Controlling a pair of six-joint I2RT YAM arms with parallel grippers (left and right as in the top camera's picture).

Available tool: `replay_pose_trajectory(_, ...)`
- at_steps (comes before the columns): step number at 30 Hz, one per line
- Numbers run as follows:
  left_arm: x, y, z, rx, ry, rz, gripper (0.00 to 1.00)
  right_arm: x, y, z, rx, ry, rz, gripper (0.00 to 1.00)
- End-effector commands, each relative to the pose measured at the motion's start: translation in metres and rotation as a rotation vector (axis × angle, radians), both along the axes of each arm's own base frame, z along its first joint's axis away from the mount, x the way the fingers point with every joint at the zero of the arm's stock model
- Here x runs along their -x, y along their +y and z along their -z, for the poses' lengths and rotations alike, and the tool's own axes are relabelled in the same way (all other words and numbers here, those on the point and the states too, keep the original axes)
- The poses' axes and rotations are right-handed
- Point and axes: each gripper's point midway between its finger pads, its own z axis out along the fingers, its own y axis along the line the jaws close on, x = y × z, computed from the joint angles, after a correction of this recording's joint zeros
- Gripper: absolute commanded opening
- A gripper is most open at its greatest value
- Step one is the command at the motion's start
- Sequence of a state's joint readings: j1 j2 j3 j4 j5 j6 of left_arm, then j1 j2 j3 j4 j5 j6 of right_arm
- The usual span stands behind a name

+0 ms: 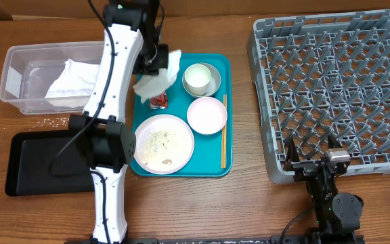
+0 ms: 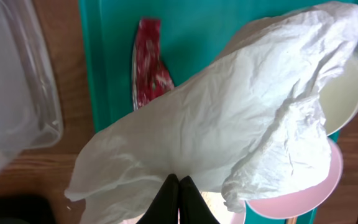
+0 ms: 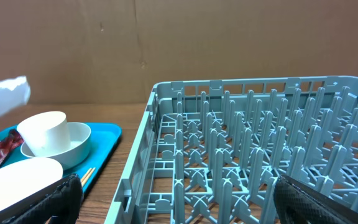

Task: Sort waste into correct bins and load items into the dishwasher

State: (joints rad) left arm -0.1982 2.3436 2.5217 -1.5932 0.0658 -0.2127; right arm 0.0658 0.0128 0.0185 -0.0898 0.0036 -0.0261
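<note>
Left gripper [image 2: 178, 186] is clenching its jaws on the edge of a crumpled white napkin [image 2: 241, 106]. From where I'm standing it is dangling the paper above the teal tray [image 1: 208, 146], in the upper middle of the overhead frame, high enough that nothing underneath is getting dragged along.

Scanning from the left, the clear tub [image 1: 12, 74] is sitting in the upper left with another napkin [image 1: 70, 81] already lying inside, so I'm guessing the held one is heading there too. Below it the black tray [image 1: 39, 166] is occupying the lower left, and loose rice scraps [image 1: 51, 122] are lying scattered on the table between the two bins.

On the teal tray in the centre:
- The red wrapper [image 1: 158, 100] is lying just beneath the hanging paper.
- The plate [image 1: 163, 144] is carrying food bits below that.
- The white cup [image 1: 197, 78] is standing inside the grey-green bowl [image 1: 217, 81].
- The small bowl [image 1: 206, 114] is sitting beside the plate.
- The chopsticks [image 1: 223, 132] are lying along the tray's right edge.

None of the dishes is resting in the dish rack [image 1: 330, 88], which is filling the right side. The right gripper [image 1: 315, 163] is waiting at the rack's near edge, lower right, with its jaws spread wide and gripping nothing. It is seemingly parked out of the left arm's way.
</note>
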Motion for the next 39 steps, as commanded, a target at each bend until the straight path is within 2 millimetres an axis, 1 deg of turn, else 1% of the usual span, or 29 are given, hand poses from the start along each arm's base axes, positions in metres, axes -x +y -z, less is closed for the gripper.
replay_pose_trajectory(1, -0.018, 0.023, -0.030, -0.018, -0.113, -0.109, 0.04, 0.000, 0.000, 0.001, 0.000, -0.006, 0.000, 1.00)
replay_pose_trajectory(5, -0.033, 0.064, -0.055, 0.006, -0.198, -0.318, 0.04, 0.000, 0.000, 0.001, 0.000, -0.006, 0.000, 1.00)
replay_pose_trajectory(8, -0.037, 0.099, -0.064, 0.037, -0.219, -0.506, 0.04, 0.000, 0.000, 0.001, 0.000, -0.006, 0.000, 1.00)
replay_pose_trajectory(11, -0.038, 0.137, -0.062, 0.054, -0.219, -0.668, 0.04, 0.000, 0.000, 0.001, 0.000, -0.006, 0.000, 1.00)
replay_pose_trajectory(13, -0.038, 0.160, -0.058, 0.060, -0.214, -0.758, 0.04, 0.000, 0.000, 0.001, 0.000, -0.006, 0.000, 1.00)
replay_pose_trajectory(15, -0.035, 0.179, -0.052, 0.072, -0.194, -0.869, 0.04, 0.000, 0.000, 0.001, 0.000, -0.006, 0.000, 1.00)
replay_pose_trajectory(17, -0.031, 0.194, -0.045, 0.084, -0.171, -0.976, 0.04, 0.000, 0.000, 0.001, 0.000, -0.006, 0.000, 1.00)
replay_pose_trajectory(22, -0.029, 0.216, -0.031, 0.107, -0.149, -1.140, 0.04, 0.000, 0.000, 0.001, 0.000, -0.006, 0.000, 1.00)
replay_pose_trajectory(26, -0.034, 0.226, -0.025, 0.114, -0.165, -1.165, 0.04, 0.000, 0.000, 0.001, 0.000, -0.006, 0.000, 1.00)
replay_pose_trajectory(28, -0.034, 0.228, -0.022, 0.113, -0.161, -1.171, 0.11, 0.000, 0.000, 0.001, 0.000, -0.006, 0.000, 1.00)
replay_pose_trajectory(30, -0.033, 0.229, -0.020, 0.109, -0.155, -1.175, 0.10, 0.000, 0.000, 0.001, 0.000, -0.006, 0.000, 1.00)
replay_pose_trajectory(32, -0.032, 0.230, -0.019, 0.104, -0.151, -1.190, 0.04, 0.000, 0.000, 0.001, 0.000, -0.006, 0.000, 1.00)
replay_pose_trajectory(36, -0.030, 0.235, -0.017, 0.091, -0.150, -1.212, 0.04, 0.000, 0.000, 0.001, 0.000, -0.006, 0.000, 1.00)
replay_pose_trajectory(37, -0.030, 0.235, -0.017, 0.091, -0.149, -1.213, 0.07, 0.000, 0.000, 0.001, 0.000, -0.006, 0.000, 1.00)
replay_pose_trajectory(38, -0.029, 0.235, -0.017, 0.091, -0.148, -1.213, 0.13, 0.000, 0.000, 0.001, 0.000, -0.006, 0.000, 1.00)
replay_pose_trajectory(39, -0.029, 0.235, -0.017, 0.091, -0.148, -1.211, 0.17, 0.000, 0.000, 0.001, 0.000, -0.006, 0.000, 1.00)
